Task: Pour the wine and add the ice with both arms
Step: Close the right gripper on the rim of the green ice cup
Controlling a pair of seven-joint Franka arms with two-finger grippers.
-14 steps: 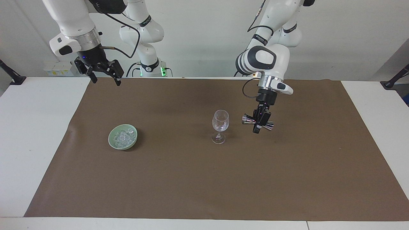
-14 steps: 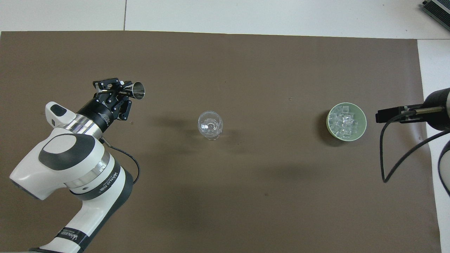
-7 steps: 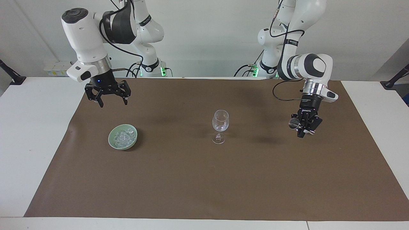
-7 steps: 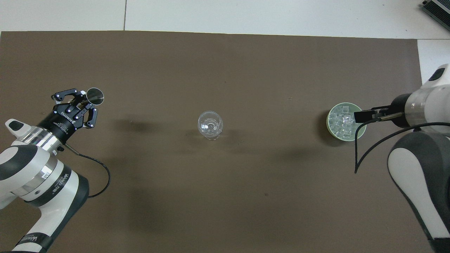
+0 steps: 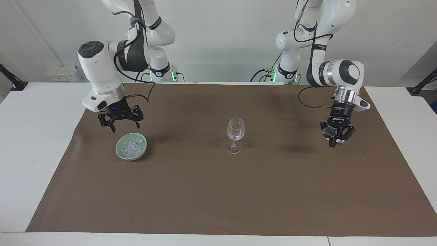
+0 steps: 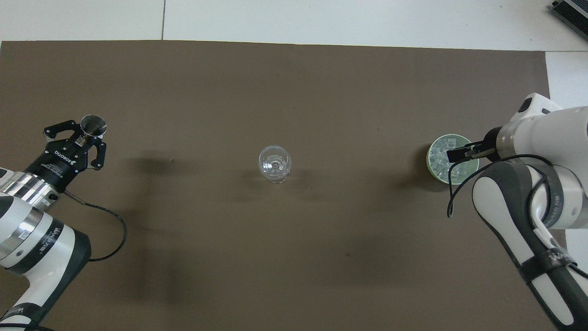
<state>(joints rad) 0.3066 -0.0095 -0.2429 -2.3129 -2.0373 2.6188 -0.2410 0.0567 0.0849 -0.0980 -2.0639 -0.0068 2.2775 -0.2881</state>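
left tool (image 6: 81,138) gripping jigger (image 6: 93,125), wine glass (image 6: 274,163) on table

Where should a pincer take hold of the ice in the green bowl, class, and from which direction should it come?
Grip one chunk at the top of the ice heap, coming straight down through the open mouth of the green bowl. The bowl's walls block any sideways approach, and the chunks lie loose in a pile. The right pincer, jaws open, hangs just above the bowl and looks suited.
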